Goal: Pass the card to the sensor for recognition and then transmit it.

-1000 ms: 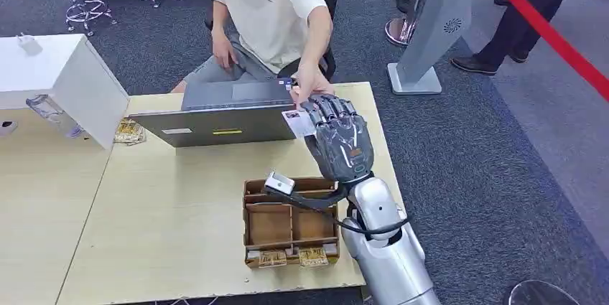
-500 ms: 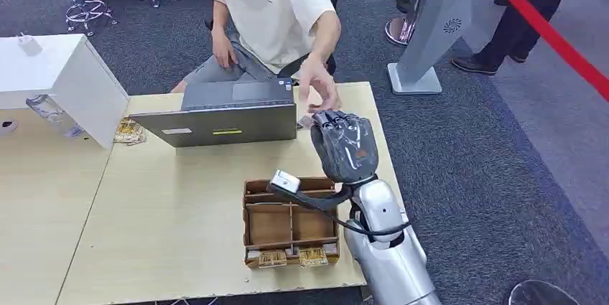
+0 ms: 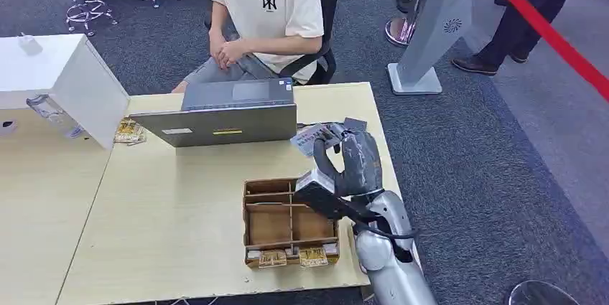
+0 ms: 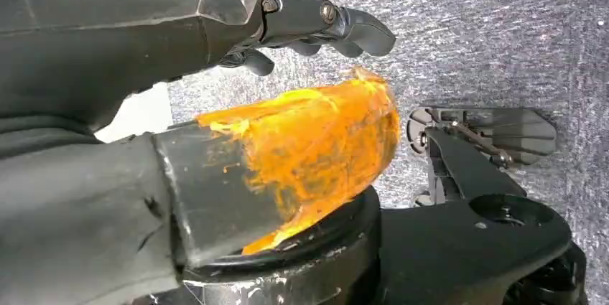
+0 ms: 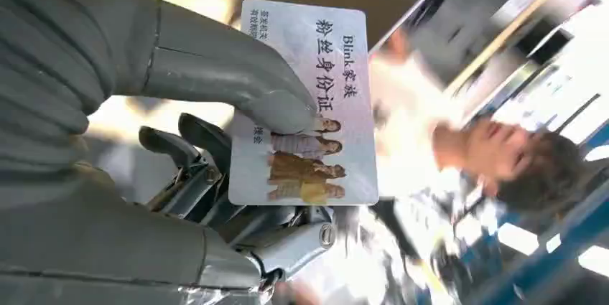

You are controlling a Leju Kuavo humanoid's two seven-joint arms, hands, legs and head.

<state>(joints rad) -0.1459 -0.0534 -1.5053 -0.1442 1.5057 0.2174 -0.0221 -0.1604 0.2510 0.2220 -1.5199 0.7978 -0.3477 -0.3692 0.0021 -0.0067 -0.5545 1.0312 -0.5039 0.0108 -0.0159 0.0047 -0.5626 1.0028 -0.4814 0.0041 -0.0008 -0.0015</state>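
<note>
The left hand (image 4: 316,29) hangs low over grey carpet, its fingers open and holding nothing, taking no part for now.

On the table (image 3: 172,197), near the far edge, an open laptop (image 3: 222,122) stands with its back to the robot. Nearer the front edge sits a cardboard divided tray (image 3: 287,222) with small packets tucked along its near side. Above the tray's right end, close to the table's right edge, the right hand (image 3: 345,158) is raised with the card (image 5: 305,100) pinched between the thumb and the fingers behind it; the right wrist view shows the printed face with a row of figures on it, held firmly and mostly uncovered.

The step in hand looks like carrying the card to the sensor. I cannot say for sure which object is the sensor. The next move calls for presenting the card's face flat and steady to it, without the thumb covering the print.

Beyond the far edge a person (image 3: 266,11) sits with hands in lap. To the right, on grey carpet, stand a kiosk base (image 3: 416,79) and a red barrier (image 3: 546,29).
</note>
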